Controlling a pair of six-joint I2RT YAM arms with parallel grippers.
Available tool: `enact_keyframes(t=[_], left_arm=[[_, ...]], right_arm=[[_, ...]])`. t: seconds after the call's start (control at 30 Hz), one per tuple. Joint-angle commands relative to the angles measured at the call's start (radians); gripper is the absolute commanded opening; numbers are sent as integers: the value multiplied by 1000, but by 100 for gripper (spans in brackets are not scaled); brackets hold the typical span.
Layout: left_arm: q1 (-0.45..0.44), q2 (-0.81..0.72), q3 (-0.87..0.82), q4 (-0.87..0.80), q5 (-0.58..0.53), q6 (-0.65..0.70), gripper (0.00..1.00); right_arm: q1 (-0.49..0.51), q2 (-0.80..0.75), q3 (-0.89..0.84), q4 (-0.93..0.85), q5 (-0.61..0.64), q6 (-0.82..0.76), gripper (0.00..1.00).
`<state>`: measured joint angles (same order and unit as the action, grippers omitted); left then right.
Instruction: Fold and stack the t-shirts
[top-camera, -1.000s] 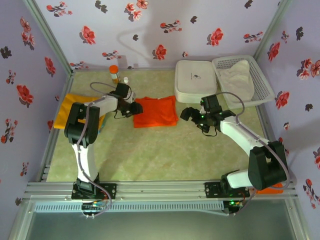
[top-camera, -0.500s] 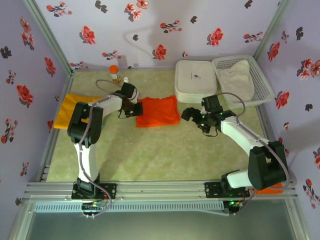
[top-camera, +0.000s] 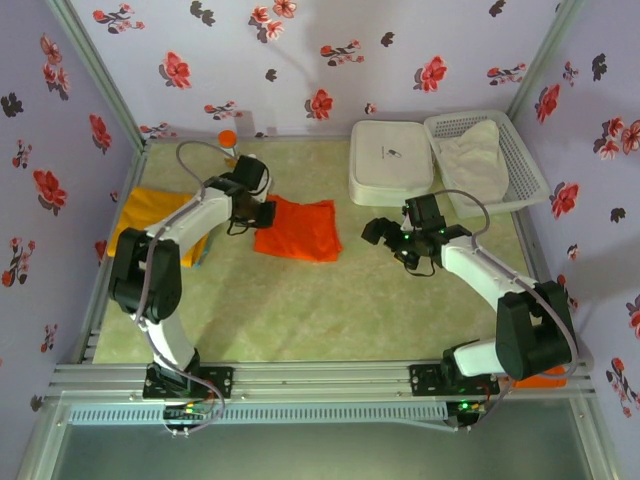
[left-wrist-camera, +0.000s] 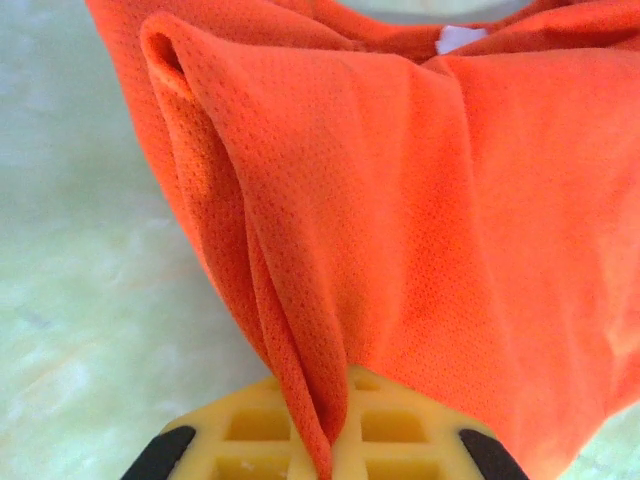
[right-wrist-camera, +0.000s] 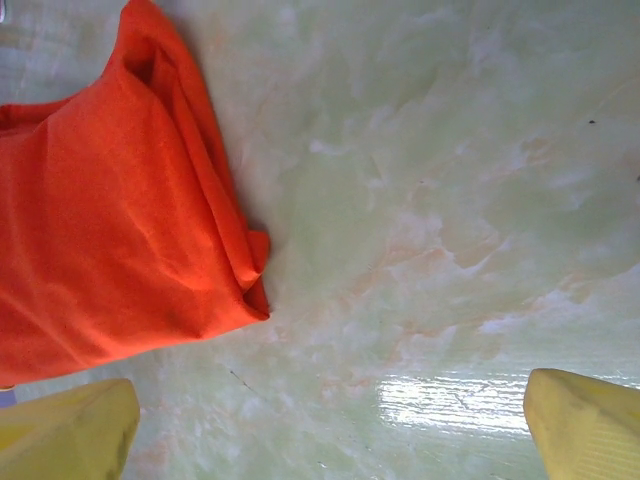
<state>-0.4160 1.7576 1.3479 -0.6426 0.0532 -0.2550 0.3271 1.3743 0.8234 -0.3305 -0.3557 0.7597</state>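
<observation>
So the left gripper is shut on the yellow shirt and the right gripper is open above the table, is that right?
Not quite: the left gripper is shut on the orange-red shirt, not the yellow shirt, as the left wrist view shows. The right gripper is open above the table.

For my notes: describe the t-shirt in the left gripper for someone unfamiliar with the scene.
On the green table, look left of the white box. The folded orange-red t-shirt lies there, pinched by the left gripper; the other t-shirt, farther left, is yellow-orange.
</observation>
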Motion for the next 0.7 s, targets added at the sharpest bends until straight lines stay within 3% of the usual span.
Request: enact_keyframes(t=[0.0,0.27,0.67], left_arm=[[6,-89,3,-132,-109,82,0],[35,-281,-8,-247,-211,217,0],[116,-444,75,-395,-392,359,0]], right_arm=[[-5,11,-13,34,-21,20,99],[-6,19,-11,63,-50,30,99],[-6,18,-8,76,-74,44,98]])
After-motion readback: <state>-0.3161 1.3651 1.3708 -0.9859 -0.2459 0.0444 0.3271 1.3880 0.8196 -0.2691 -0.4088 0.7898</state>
